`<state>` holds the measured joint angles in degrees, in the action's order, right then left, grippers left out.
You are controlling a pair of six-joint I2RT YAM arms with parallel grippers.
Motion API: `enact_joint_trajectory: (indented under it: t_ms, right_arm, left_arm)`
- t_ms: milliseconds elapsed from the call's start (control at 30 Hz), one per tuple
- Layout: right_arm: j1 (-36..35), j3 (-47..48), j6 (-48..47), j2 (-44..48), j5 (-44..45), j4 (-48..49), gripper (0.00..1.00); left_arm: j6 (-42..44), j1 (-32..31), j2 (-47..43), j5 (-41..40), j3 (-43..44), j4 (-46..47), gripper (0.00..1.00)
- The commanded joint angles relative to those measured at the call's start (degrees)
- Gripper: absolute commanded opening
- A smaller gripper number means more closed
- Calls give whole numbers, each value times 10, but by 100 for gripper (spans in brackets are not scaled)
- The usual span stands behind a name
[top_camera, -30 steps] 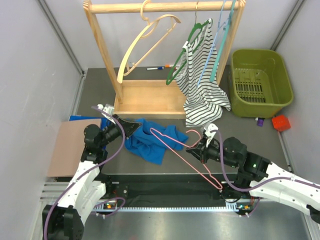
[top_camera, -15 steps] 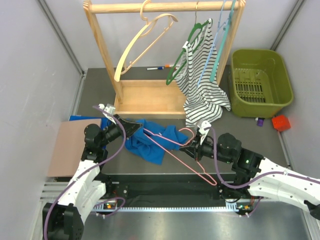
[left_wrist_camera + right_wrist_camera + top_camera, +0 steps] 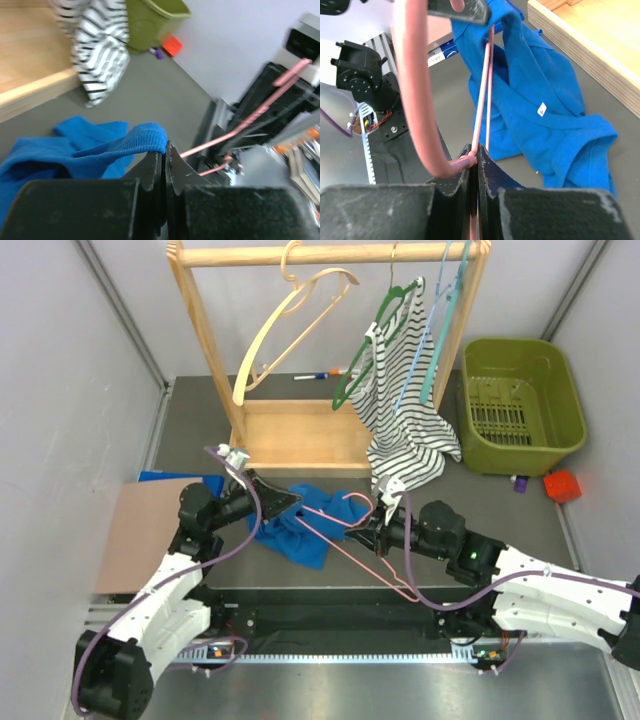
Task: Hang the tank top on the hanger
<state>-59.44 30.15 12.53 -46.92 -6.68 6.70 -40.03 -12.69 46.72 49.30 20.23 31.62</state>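
left gripper (image 3: 164,151) raised, reaching right, clamped on tank top (image 3: 75,155) hem | right gripper (image 3: 475,154) reaching left, pinching hanger (image 3: 415,100) neck

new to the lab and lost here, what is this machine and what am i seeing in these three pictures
Two robot arms are bolted to a table. One picture looks down from above; the other two come from cameras on each wrist. The left gripper is shut on the blue tank top, which lies crumpled on the table. The right gripper pinches the pink wire hanger. Behind stand a wooden rack holding a striped top, and a green basket.
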Motion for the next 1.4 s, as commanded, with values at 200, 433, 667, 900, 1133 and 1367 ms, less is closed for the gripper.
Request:
enact_joint_trajectory:
  t_ms: [200, 433, 667, 900, 1133, 1367]
  right_arm:
    - [3, 36, 0, -22, -4, 90, 0]
    - [3, 33, -2, 1, -6, 73, 0]
    - [7, 26, 0, 1, -23, 87, 0]
    - [17, 26, 6, -13, -41, 110, 0]
    - [20, 35, 6, -20, -87, 105, 0]
    - [38, 42, 14, -27, -170, 109, 0]
  left_arm:
    - [130, -158, -17, -104, 77, -133, 0]
    - [210, -158, -83, -271, 106, -283, 91]
    - [216, -157, -129, -277, 129, -303, 99]
    - [229, -161, -115, -268, 165, -361, 95]
    - [238, -162, -148, -228, 138, -279, 93]
    - [217, -168, -80, -48, 123, -180, 77]
